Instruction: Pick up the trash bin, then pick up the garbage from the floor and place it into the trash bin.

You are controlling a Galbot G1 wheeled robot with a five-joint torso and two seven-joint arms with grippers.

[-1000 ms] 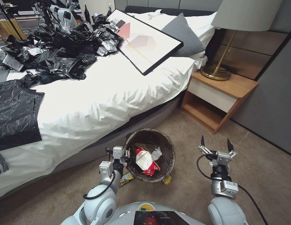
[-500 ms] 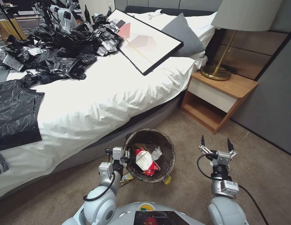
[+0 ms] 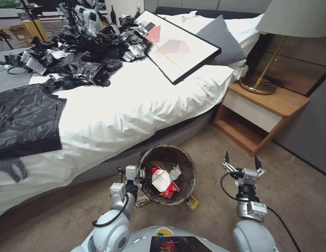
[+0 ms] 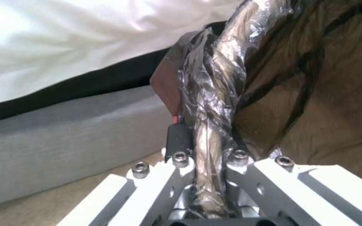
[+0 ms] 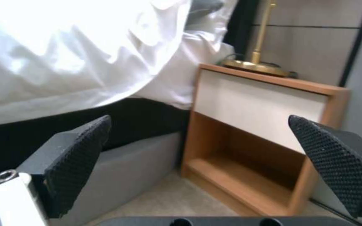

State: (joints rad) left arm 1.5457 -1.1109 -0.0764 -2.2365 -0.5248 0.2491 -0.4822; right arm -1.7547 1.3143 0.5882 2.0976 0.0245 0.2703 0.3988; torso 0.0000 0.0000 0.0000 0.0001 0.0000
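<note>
Gripping trash bin (image 3: pixel 184 164) rim, left gripper (image 3: pixel 141 176), beside bed (image 3: pixel 135 105)

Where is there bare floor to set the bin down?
Bare carpet lies between trash bin, nightstand and the open right gripper. Crowded: wrappers under the bin, held by the left gripper.

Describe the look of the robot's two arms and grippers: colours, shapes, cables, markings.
Both arms are glossy white-silver with rounded joints and looping black cables. The left gripper has a grey metal block body with bolts. The right gripper has black, pointed fingers with dimpled pads, and a small label on its wrist.
</note>
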